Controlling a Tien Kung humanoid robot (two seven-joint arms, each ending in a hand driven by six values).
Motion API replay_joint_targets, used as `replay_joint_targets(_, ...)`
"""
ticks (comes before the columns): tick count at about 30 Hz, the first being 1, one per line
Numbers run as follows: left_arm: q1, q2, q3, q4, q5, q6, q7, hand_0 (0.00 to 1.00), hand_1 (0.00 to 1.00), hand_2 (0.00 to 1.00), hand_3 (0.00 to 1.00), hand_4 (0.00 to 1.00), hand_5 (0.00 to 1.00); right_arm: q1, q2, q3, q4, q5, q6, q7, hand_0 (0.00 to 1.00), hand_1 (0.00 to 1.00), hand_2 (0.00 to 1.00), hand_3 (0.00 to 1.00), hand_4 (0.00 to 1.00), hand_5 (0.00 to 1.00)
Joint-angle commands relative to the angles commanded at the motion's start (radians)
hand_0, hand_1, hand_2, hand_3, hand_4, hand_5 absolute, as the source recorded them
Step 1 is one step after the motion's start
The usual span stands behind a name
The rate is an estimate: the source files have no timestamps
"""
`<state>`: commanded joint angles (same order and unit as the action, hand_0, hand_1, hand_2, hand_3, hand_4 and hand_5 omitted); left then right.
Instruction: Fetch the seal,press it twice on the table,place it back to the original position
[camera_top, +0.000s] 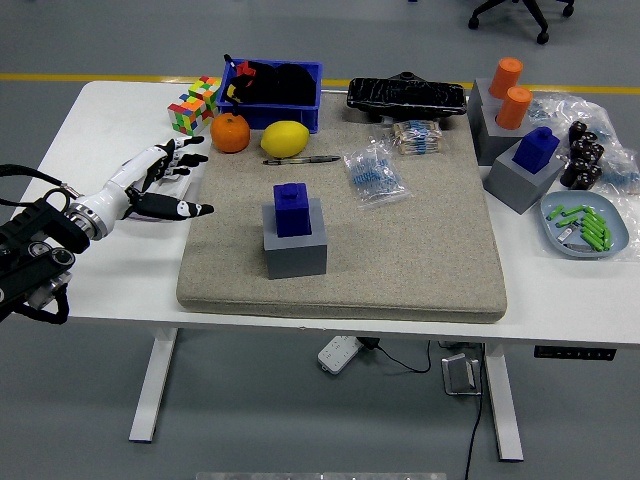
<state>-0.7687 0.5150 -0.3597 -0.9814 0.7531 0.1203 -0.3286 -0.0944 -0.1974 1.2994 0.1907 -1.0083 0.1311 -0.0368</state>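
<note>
The seal is a blue block (292, 209) standing in a grey square base (295, 240) on the beige mat (400, 260), left of its middle. My left hand (165, 180) hovers over the white table at the mat's left edge, about a hand's width left of the seal. Its fingers are spread and hold nothing. A second blue seal (538, 147) stands in a grey base (524, 178) at the right. My right hand is out of view.
An orange (231, 132), a lemon (285, 138), a pen (302, 159) and a plastic bag (375, 173) lie behind the seal. A blue bin (272, 92), puzzle cubes (193, 106), a black tray (406, 97), orange cylinders (511, 92) and a bowl (585, 224) are further off.
</note>
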Motion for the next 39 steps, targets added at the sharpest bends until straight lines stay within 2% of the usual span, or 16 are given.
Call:
replay_joint_targets(1, 0.001, -0.001, -0.001, -0.002, -0.001, -0.001, 0.0, 0.892, 0.998, 0.998, 0.998, 0.998, 0.271, 0.0, 0.0, 0.0, 0.0, 0.0, 0.0, 0.0, 0.739, 0.687, 0.663, 0.624, 0.733, 0.518)
replay_joint_targets(7, 0.019, -0.039, -0.021, -0.037, -0.009, -0.008, 0.001, 0.892, 0.998, 0.998, 0.998, 0.998, 0.271, 0.001, 0.003, 0.0, 0.0, 0.0, 0.0, 0.0, 0.739, 0.687, 0.663, 0.624, 0.733, 0.518)
replay_joint_targets(8, 0.022, -0.048, -0.024, -0.039, -0.009, -0.004, -0.005, 0.849, 0.953, 0.996, 0.963, 0.998, 0.153, 0.001, 0.003, -0.001, 0.0, 0.0, 0.0, 0.0, 0.739, 0.687, 0.663, 0.624, 0.733, 0.518)
replay_joint_targets(13, 0.039, -0.095, -0.038, -0.028, -0.015, 0.03, -0.064, 0.849, 0.953, 0.996, 0.963, 0.998, 0.153, 0.002, 0.004, -0.004, 0.0, 0.0, 0.0, 0.0, 0.739, 0.687, 0.663, 0.624, 0.733, 0.518)
replay_joint_targets(14, 0.041, -0.105, -0.041, -0.023, -0.017, 0.032, -0.069, 0.804, 0.843, 0.855, 0.752, 0.998, 0.002, 0.002, 0.004, -0.004, 0.0, 0.0, 0.0, 0.0, 0.739, 0.687, 0.663, 0.624, 0.733, 0.519)
replay_joint_targets(22, 0.06, -0.161, -0.065, -0.004, -0.039, 0.027, -0.073, 0.805, 0.842, 0.83, 0.731, 0.998, 0.002, 0.002, 0.005, -0.012, 0.001, 0.003, 0.001, 0.0, 0.739, 0.687, 0.663, 0.624, 0.733, 0.519)
replay_joint_targets(37, 0.061, -0.235, -0.087, 0.026, -0.062, 0.037, -0.088, 0.808, 0.866, 0.83, 0.722, 0.987, 0.002, 0.005, 0.006, -0.014, -0.001, 0.005, 0.001, 0.0, 0.739, 0.687, 0.663, 0.624, 0.735, 0.518)
replay_joint_targets(38, 0.062, -0.238, -0.087, 0.028, -0.064, 0.037, -0.088, 0.795, 0.842, 0.834, 0.724, 0.945, 0.002, 0.005, 0.006, -0.015, -0.001, 0.005, 0.001, 0.0, 0.739, 0.687, 0.663, 0.623, 0.735, 0.517)
replay_joint_targets(39, 0.064, -0.243, -0.086, 0.033, -0.065, 0.037, -0.089, 0.795, 0.842, 0.834, 0.724, 0.945, 0.002, 0.006, 0.006, -0.016, 0.0, 0.006, 0.001, 0.0, 0.739, 0.687, 0.663, 0.623, 0.735, 0.517)
